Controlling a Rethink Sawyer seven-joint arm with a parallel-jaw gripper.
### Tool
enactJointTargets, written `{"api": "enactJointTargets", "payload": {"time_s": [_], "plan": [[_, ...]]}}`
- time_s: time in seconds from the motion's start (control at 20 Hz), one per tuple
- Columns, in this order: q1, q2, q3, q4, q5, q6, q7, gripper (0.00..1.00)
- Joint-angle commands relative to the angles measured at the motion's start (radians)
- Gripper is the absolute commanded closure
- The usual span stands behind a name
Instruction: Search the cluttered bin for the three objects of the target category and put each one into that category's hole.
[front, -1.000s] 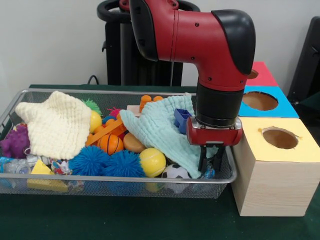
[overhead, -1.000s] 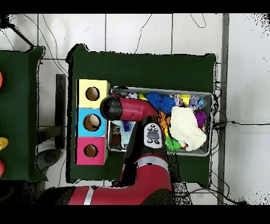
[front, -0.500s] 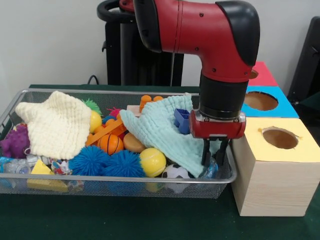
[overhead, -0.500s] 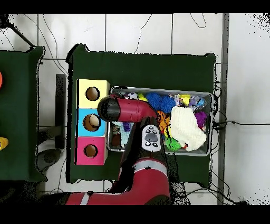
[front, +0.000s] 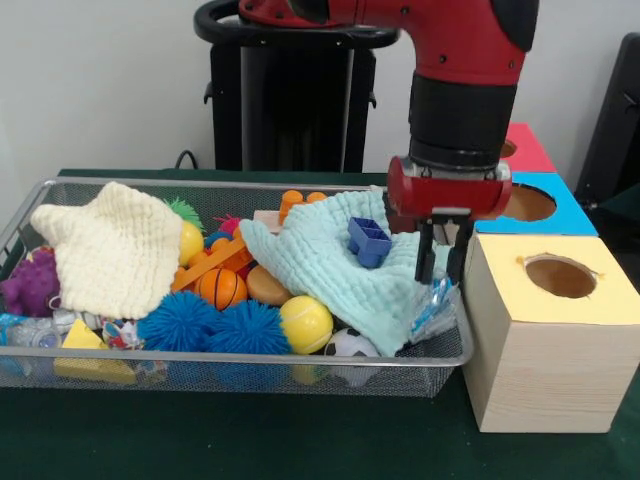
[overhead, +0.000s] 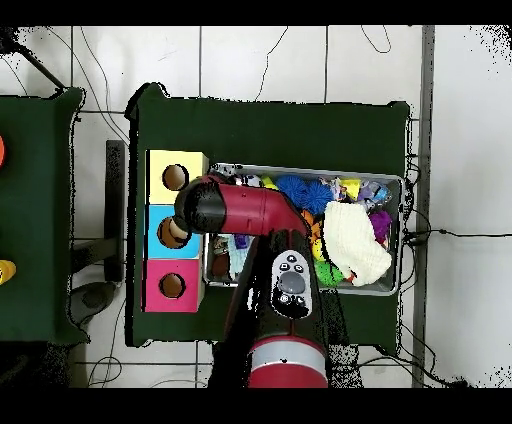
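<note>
Bin (front: 60, 186): silver wire mesh, thick metal rim. Bottle (front: 434, 303) under the end effector (front: 440, 272): clear thin crinkled plastic. Cream cloth (front: 115, 250) and mint cloth (front: 330, 260): knitted, matt. Yellow-topped box (front: 530, 375): pale bare wood. Arm shell (front: 465, 40): glossy red.

Red-and-black arm (front: 462, 60); cream (front: 112, 248) and mint cloths (front: 330, 262)

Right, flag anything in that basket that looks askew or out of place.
A clear bottle hangs tilted from the gripper, still partly below the wire basket's rim beside the yellow-topped box. A blue block sits perched on the draped mint cloth.
</note>
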Motion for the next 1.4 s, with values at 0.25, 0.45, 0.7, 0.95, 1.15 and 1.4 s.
{"api": "enactJointTargets", "payload": {"time_s": [0.25, 0.45, 0.7, 0.95, 1.15, 1.4], "plan": [[-0.021, -0.137, 0.014, 0.141, 0.027, 0.152, 0.161, 1.00], [-0.011, -0.164, 0.001, 0.164, 0.026, 0.160, 0.175, 1.00], [-0.005, -0.204, -0.001, 0.211, 0.036, 0.167, 0.187, 1.00], [-0.005, -0.248, -0.002, 0.255, 0.043, 0.190, 0.183, 1.00], [0.019, -0.278, -0.018, 0.280, 0.051, 0.212, 0.210, 1.00], [0.062, -0.316, -0.050, 0.289, 0.063, 0.265, 0.244, 1.00]]}}
